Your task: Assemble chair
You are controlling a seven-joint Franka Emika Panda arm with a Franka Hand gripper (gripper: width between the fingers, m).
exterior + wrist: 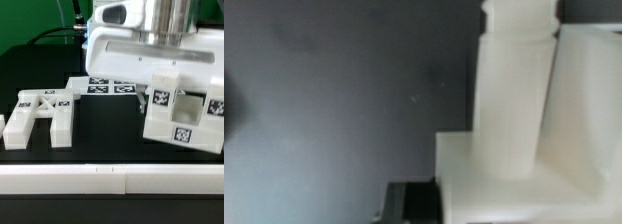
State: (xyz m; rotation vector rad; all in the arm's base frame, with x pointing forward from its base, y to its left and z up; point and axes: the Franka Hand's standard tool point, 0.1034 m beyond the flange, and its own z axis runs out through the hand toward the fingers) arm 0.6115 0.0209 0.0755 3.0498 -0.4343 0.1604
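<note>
Chair's notched block (pixel 180 112) near marker board (pixel 105 88), cross-braced plate (pixel 42 112) well apart.

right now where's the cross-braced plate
The cross-braced plate lies on the exterior view's left, nearer the camera than the marker board, apart from the notched block on the right.

White chair parts rest on the dark table. Toward the exterior view's left, the cross-braced plate (pixel 42 108) lies flat, bars reaching toward the front edge. Toward its right, the tagged notched block (pixel 180 112) is held tilted in the gripper.
</note>
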